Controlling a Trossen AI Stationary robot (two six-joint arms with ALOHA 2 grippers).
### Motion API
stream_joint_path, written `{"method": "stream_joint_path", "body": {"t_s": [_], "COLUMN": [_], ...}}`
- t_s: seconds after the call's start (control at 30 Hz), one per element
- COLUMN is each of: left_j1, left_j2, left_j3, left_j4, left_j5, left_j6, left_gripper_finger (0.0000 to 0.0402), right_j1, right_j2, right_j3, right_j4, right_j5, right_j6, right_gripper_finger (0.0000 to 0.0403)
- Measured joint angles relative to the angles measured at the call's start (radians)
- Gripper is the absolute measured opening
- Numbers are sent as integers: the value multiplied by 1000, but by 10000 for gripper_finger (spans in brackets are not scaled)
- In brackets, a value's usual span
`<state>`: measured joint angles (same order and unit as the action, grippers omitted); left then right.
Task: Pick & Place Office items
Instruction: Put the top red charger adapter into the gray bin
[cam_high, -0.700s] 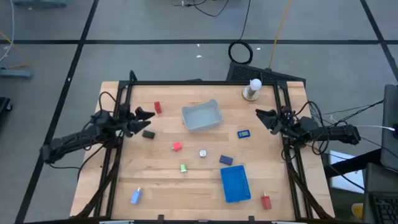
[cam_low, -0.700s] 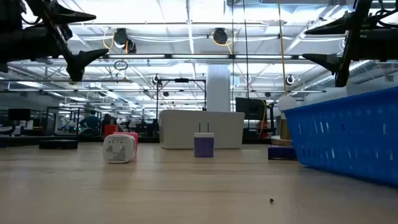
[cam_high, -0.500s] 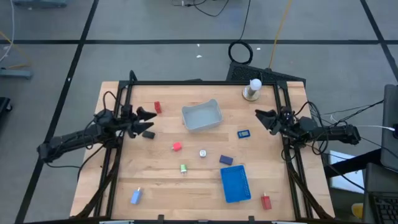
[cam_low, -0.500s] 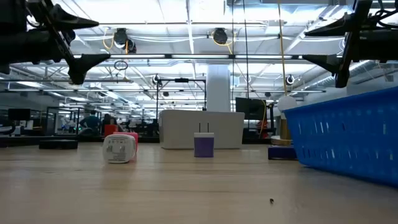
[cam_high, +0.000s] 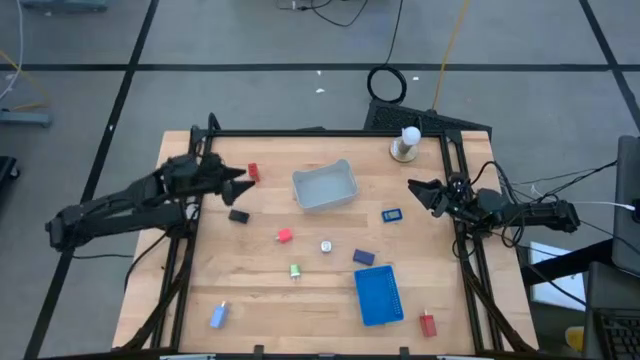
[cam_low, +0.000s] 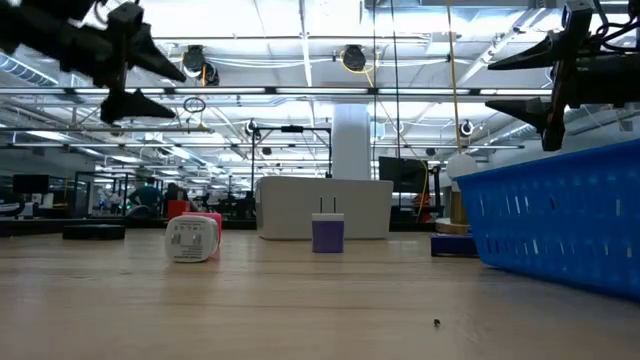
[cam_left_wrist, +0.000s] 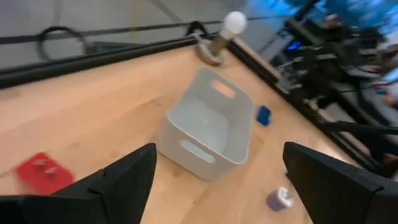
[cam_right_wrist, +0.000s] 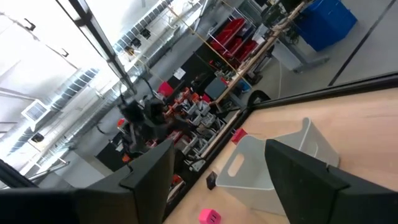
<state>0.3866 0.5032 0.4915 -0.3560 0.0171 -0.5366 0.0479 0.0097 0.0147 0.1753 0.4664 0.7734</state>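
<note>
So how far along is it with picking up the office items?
Nothing looks done: the pale bin is empty and the blue tray holds nothing. Both grippers are open and empty; the left gripper hovers by the red block, the right gripper waits at the table's right edge. All items remain scattered.
</note>
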Motion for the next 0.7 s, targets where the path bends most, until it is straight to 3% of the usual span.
{"method": "stream_joint_path", "body": {"t_s": [0.17,0.33,0.53,0.7], "left_j1": [4,57,122,171], "left_j2": [141,275,439,583], "left_j3": [230,388,476,516], "left_j4": [-209,-393,-500,-518], "left_j5": [-100,-124,-64,15], "left_j6": [-125,-293,-474,-568], "left_gripper_finger": [349,349,349,349], "right_j1": [0,0,0,-1], "right_j2": [0,0,0,0], "right_j3": [0,0,0,0], "right_j4": [-5,-7,-8,-11], "right_j5": [0,2,-2,-76], "right_j6": [0,30,35,86], "right_gripper_finger": [242,242,242,242]}}
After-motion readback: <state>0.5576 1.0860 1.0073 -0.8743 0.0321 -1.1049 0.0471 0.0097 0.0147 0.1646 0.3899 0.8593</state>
